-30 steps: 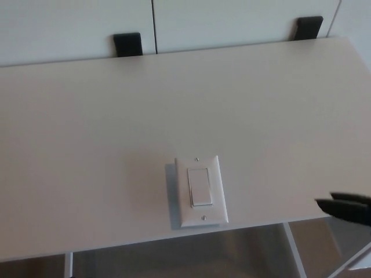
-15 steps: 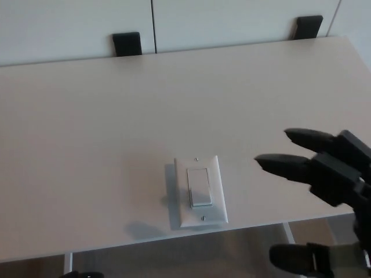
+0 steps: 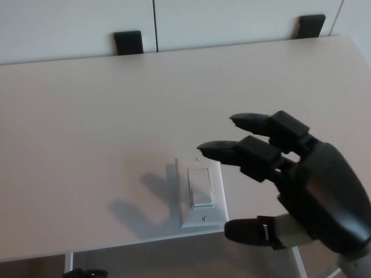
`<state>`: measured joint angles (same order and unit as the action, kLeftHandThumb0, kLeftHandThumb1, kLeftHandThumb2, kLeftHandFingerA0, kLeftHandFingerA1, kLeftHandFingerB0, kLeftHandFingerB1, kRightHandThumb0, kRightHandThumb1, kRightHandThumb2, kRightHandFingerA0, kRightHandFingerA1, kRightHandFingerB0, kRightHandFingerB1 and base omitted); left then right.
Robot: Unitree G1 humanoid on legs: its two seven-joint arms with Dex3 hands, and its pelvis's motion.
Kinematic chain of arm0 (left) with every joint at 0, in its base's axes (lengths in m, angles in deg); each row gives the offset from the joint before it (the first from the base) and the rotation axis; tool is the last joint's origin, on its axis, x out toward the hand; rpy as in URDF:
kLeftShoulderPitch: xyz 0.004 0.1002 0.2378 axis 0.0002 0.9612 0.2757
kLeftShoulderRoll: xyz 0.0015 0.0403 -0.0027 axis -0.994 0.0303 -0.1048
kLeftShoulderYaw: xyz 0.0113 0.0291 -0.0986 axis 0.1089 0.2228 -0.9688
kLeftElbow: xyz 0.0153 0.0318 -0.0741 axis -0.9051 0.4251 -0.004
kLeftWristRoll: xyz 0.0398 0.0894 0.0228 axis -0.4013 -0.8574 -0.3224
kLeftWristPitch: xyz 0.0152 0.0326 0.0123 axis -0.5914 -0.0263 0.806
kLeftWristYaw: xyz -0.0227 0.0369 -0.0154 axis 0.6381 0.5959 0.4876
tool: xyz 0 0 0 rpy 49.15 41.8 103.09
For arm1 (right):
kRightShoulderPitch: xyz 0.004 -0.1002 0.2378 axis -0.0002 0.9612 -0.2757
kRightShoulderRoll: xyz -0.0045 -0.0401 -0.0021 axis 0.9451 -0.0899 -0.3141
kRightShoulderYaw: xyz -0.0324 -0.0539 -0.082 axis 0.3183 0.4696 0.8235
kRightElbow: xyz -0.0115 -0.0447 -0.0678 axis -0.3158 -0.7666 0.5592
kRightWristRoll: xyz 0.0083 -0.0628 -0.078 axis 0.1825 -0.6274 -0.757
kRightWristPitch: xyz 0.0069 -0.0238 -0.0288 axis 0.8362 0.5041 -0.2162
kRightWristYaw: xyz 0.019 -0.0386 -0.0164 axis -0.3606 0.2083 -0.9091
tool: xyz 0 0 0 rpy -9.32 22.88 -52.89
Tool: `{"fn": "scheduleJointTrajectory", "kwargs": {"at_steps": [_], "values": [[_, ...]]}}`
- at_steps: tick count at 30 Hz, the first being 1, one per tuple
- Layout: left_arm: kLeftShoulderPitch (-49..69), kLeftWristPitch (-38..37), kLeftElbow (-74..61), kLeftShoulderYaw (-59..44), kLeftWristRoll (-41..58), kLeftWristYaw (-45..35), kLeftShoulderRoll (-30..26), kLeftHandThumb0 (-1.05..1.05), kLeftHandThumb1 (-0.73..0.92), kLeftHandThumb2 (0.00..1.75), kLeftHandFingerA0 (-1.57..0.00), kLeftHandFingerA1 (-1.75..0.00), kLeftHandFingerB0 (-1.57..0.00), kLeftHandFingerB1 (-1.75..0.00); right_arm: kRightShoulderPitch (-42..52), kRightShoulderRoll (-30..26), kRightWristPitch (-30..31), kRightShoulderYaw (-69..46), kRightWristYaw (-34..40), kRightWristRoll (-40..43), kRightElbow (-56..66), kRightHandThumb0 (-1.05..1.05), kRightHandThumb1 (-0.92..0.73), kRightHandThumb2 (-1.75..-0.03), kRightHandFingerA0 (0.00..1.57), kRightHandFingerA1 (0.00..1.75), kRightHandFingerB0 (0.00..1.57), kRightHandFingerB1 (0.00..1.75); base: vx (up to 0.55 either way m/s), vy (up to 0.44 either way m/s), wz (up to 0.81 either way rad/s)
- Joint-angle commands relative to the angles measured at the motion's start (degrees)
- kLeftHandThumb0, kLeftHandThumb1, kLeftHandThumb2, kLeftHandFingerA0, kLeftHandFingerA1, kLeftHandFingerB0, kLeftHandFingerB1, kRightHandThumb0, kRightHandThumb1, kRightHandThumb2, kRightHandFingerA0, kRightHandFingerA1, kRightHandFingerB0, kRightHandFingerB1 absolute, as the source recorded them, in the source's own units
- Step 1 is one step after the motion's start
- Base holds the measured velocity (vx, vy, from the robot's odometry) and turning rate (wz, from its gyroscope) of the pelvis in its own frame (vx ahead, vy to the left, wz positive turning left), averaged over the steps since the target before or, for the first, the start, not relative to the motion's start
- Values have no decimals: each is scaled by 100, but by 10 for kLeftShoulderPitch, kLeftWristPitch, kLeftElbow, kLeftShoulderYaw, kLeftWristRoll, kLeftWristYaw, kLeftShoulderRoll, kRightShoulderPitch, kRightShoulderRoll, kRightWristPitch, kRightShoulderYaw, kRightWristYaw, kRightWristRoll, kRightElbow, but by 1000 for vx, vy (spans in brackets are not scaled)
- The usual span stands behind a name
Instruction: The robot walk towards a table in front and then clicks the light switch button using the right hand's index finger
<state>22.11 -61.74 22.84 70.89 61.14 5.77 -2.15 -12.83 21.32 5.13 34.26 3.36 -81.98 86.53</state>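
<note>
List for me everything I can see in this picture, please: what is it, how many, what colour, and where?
table: one, pale beige top, fills most of the view
light switch: one, white plate with a white rocker, lying flat near the table's front edge
brackets: two, black, at the table's far edge, against the wall
wall panels: white, behind the table, with a vertical seam
shadow: dark patch on the table, left of the switch
right hand: one, black, fingers apart, to the right of the switch, holding nothing
left hand: one black fingertip just in view at the bottom edge, left of centre
</note>
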Motion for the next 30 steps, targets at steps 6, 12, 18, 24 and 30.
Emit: {"fn": "scheduleJointTrajectory", "kwargs": {"at_steps": [6,12,18,24,30], "values": [[-9,52,-16,12,-13,-14,-21,-15,49,91,-33,-57,-16,-49,-73,-41,160,147,-4,-415,-157,-91,-56,-94,10,45,27,46,0,0,0],[-11,49,-14,14,-13,-15,-24,-16,49,91,-33,-57,-15,-49,-61,-37,182,173,-5,-434,-154,-96,-80,-65,13,41,22,34,0,0,0],[-12,51,-15,16,-13,-15,-24,-16,49,90,-32,-57,-15,-49,-44,-30,209,187,-22,-443,-142,-40,-29,-97,1,53,0,50,0,0,0],[-12,58,-21,17,-13,-16,-27,-16,49,90,-31,-56,-15,-49,-36,-31,236,199,-35,-464,-140,-97,-65,-101,4,36,12,39,0,0,0],[-12,45,-16,20,-15,-19,-31,-17,49,90,-33,-57,-15,-49,-23,-32,256,203,-30,-471,-127,-94,-62,-98,4,36,12,38,0,0,0]]}}
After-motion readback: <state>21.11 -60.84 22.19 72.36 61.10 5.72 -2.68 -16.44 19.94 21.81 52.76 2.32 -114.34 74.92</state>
